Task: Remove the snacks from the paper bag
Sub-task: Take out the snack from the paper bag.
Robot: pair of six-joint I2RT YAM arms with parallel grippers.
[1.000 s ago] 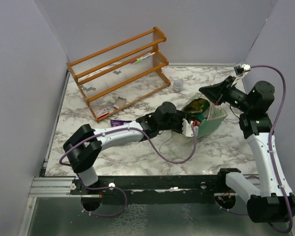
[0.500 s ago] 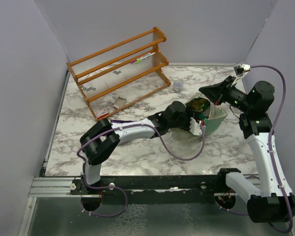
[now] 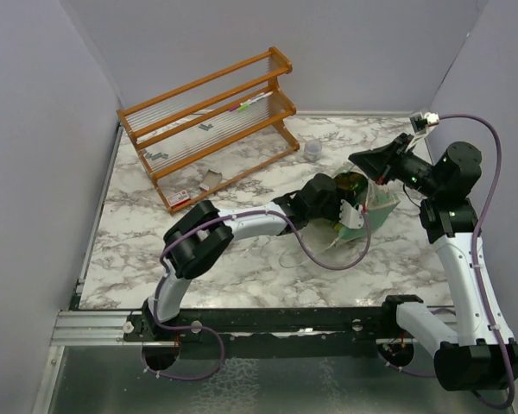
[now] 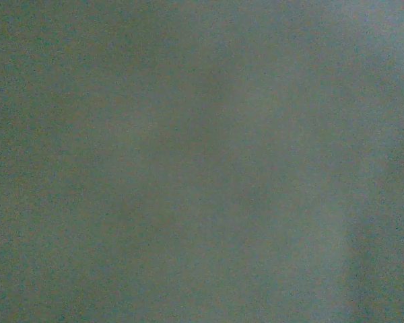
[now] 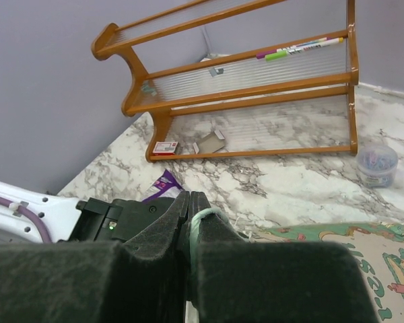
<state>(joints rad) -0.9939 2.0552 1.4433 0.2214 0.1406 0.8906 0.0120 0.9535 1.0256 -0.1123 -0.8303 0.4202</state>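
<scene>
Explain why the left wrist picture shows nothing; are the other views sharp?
Left wrist view: a flat, dim grey-green blur, probably because the left gripper sits at the mouth of the paper bag. Top external view: evenly lit, sharp. Right wrist view: wooden rack sharp, near foreground dark and soft.

A marbled table [image 3: 242, 276] is shown. A wooden rack [image 3: 209, 116] is set at upper left, with a card [image 3: 180, 197] and a purple packet [image 5: 163, 184] below it. A cup [image 3: 313, 150] and a paper bag [image 3: 382, 210] are placed centre right.
</scene>
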